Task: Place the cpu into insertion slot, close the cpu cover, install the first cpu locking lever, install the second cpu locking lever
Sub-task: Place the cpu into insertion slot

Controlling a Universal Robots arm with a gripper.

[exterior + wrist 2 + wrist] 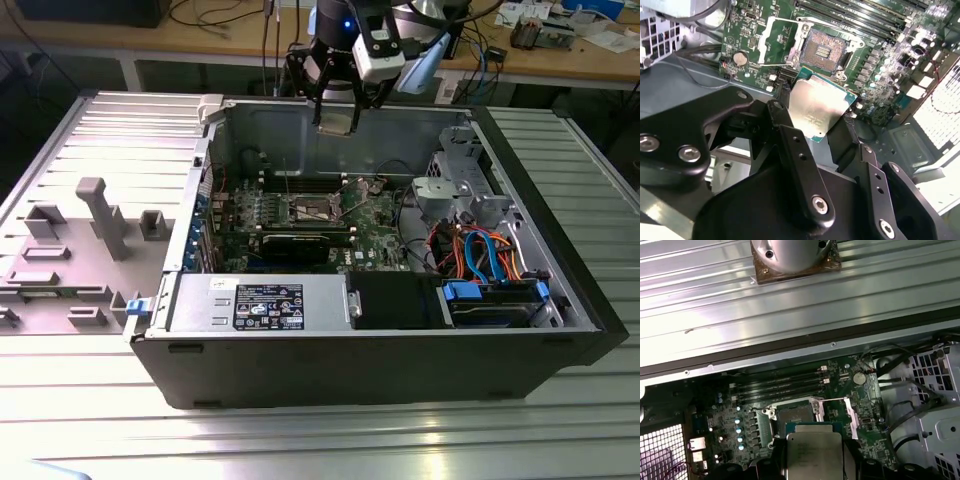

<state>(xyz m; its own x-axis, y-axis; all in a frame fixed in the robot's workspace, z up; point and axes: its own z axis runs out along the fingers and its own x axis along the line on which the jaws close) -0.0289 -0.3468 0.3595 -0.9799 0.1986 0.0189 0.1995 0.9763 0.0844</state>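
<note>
My gripper [337, 112] hangs above the back wall of the open computer case [300, 350], shut on the cpu [816, 106], a silvery square chip held flat between the two black fingers [784, 120]. In both wrist views the chip [815, 454] hovers well above the green motherboard, near the insertion slot [823, 49], whose dark gold-speckled centre lies bare. The cpu cover [774, 41] stands swung open beside the socket [796, 414]. In the exterior view the slot [312, 210] sits mid-board, below and in front of the gripper.
Long memory slots [780, 387] run beside the socket. A black card [305, 242] lies in front of it. A silver drive cage [455, 190] and coloured cables [480, 255] fill the case's right side, the power supply [260, 303] its front. A grey fixture [95, 235] stands left.
</note>
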